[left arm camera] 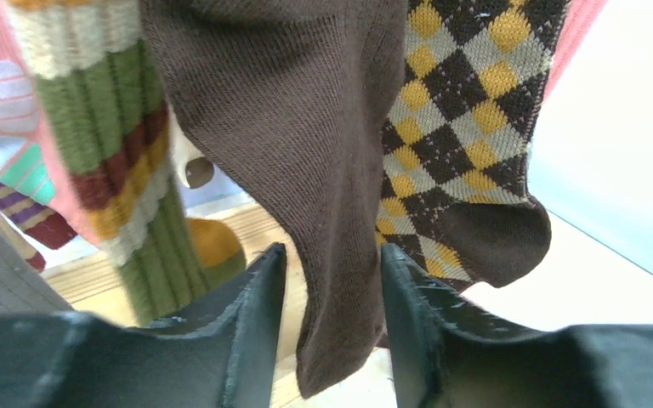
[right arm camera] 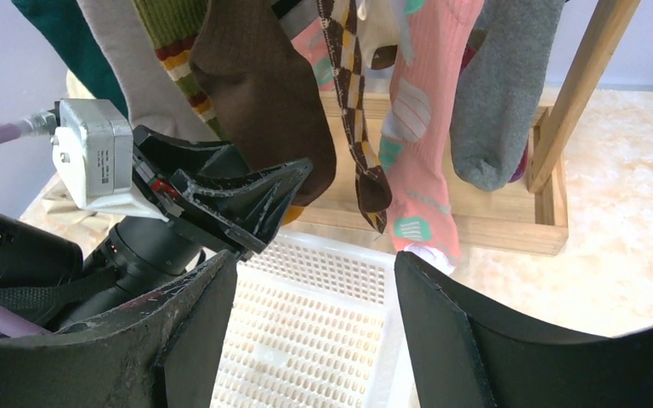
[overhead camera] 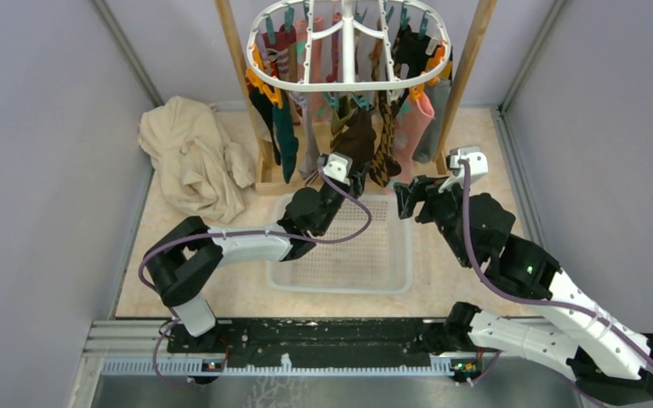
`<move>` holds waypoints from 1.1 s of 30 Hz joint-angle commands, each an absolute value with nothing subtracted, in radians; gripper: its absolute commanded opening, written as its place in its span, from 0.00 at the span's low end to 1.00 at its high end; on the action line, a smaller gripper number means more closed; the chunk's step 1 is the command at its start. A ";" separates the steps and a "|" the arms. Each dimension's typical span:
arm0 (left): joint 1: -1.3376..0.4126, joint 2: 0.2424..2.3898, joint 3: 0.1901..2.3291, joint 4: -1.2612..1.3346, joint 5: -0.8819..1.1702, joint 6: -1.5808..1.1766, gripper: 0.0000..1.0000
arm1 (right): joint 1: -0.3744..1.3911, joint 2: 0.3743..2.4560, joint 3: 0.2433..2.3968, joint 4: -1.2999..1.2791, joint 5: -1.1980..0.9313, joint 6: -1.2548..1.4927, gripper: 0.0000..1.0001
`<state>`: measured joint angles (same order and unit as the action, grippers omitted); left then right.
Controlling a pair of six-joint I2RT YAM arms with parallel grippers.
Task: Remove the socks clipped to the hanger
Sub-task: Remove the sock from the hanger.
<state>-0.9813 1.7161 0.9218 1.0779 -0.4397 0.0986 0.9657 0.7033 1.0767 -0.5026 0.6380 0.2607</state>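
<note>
Socks (overhead camera: 285, 140) hang clipped around the white oval hanger (overhead camera: 340, 87), above the mesh basket (overhead camera: 401, 255) on the tabletop (overhead camera: 451, 280). The left tool (left arm camera: 332, 255) straddles the brown sock (left arm camera: 306, 127), jaws fairly narrow, with a slim gap on one side. The right tool (right arm camera: 316, 263) stands wide and empty nearby.

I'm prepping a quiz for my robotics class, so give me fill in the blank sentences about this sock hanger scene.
The left gripper straddles a sock that is plain ____.
The right gripper has jaws that are open and hold ____.
The crumpled cloth lies on the ____ arm's side.
The hanger hangs between two ____ posts.
Answers: brown; nothing; left; wooden.
</note>
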 commanded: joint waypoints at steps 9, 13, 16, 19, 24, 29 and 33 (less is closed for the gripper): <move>-0.985 1.693 0.971 0.959 -0.460 0.054 0.13 | 0.968 0.928 1.299 -0.457 0.679 0.170 0.67; -0.988 1.678 0.970 0.942 -0.474 0.055 0.13 | 0.968 1.028 1.400 -0.410 0.692 0.150 0.63; -0.993 1.656 0.966 0.910 -0.481 0.054 0.12 | 0.958 1.067 1.406 -0.320 0.690 0.119 0.61; -0.999 1.632 0.991 0.829 -0.499 0.049 0.11 | 0.917 1.087 1.405 -0.247 0.653 0.116 0.58; -1.003 1.590 1.051 0.637 -0.530 0.004 0.07 | 0.828 1.086 1.376 -0.154 0.560 0.144 0.53; -1.005 1.544 1.067 0.549 -0.545 -0.037 0.06 | 0.810 1.092 1.379 -0.090 0.495 0.127 0.50; -1.005 1.517 1.072 0.507 -0.554 -0.050 0.06 | 0.809 1.118 1.406 -0.078 0.411 0.110 0.47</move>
<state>-0.9989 1.5604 1.0393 0.5831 -0.5304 -0.0124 0.8104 1.0996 1.3563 -0.1642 0.5171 0.1352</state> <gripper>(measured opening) 0.070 0.474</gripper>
